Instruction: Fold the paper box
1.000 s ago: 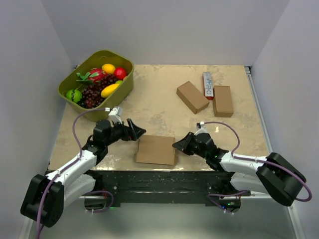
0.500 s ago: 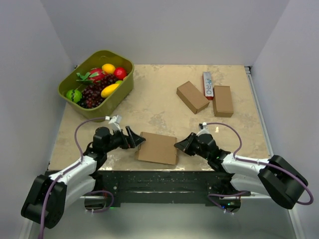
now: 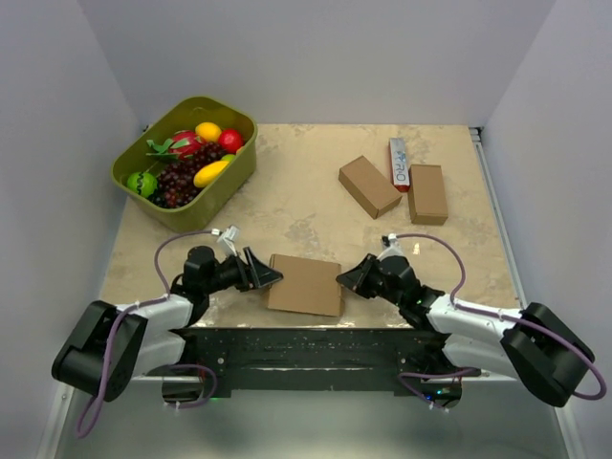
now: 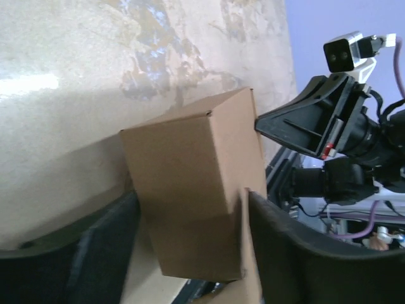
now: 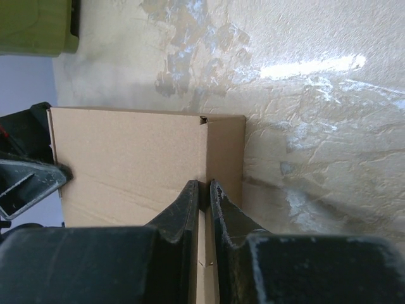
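A brown cardboard box (image 3: 306, 285) lies at the near middle of the table (image 3: 287, 191). The left gripper (image 3: 266, 275), jaws spread, straddles the box's left end. The right gripper (image 3: 342, 279) pinches a thin cardboard edge at its right end.

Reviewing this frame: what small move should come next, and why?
Probably close the left gripper on the box: its fingers sit either side of the left end, not clearly clamped, while the right gripper pinches a cardboard edge at the other end. Then both ends are held.
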You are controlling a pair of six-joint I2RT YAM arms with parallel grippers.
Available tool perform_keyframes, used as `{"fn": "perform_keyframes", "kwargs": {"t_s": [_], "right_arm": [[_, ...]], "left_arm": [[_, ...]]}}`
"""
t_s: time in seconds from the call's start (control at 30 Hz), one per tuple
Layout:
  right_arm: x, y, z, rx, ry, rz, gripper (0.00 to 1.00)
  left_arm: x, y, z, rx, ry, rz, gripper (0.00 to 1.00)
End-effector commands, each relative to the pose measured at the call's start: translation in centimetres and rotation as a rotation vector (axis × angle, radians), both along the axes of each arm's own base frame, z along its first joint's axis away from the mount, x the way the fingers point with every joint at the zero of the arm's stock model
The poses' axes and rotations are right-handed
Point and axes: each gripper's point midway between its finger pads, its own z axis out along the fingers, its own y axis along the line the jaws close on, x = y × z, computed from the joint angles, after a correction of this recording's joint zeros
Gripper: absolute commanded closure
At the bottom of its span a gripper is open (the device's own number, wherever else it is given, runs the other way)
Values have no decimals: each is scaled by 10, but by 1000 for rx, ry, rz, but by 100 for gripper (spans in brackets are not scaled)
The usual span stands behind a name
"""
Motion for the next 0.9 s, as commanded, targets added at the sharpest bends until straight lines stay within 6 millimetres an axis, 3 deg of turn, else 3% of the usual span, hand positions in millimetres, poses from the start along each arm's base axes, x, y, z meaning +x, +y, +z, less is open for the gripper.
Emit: {"fn": "perform_keyframes", "kwargs": {"t_s": [0.0, 0.13, 0.2, 0.23, 0.27, 0.3, 0.33, 0.43, 0.53, 0.63, 0.87], "right_arm": [[1, -30, -21, -217, -5, -17, 91], [14, -24, 3, -258, -96, 25, 77], [19, -26, 10, -325, -144, 52, 54], [25, -18, 28, -331, -189, 66, 46], [27, -16, 35, -376, -239, 91, 28], [31, -21, 43, -429, -276, 69, 22], [28, -5, 64, -440, -346, 97, 18], [14, 18, 99, -535, -536, 168, 11], [-4, 42, 119, -591, -686, 288, 9], [-26, 66, 126, -651, -811, 441, 9], [-68, 90, 107, -869, -959, 619, 6]], "left_arm": [[-2, -11, 22, -101, -38, -56, 39], [-2, -13, 26, -139, -10, -55, 61], [0, -14, 28, -144, -7, -52, 66], [-1, -14, 25, -138, 15, -48, 67], [2, -14, 27, -135, 17, -44, 68], [2, -14, 28, -134, 22, -42, 68], [3, -13, 24, -123, 47, -30, 69], [7, -12, 23, -116, 86, -7, 69], [6, -13, 17, -136, 159, -1, 69], [3, -14, 14, -171, 231, 0, 69], [3, -5, 12, -203, 317, 40, 70]]}}
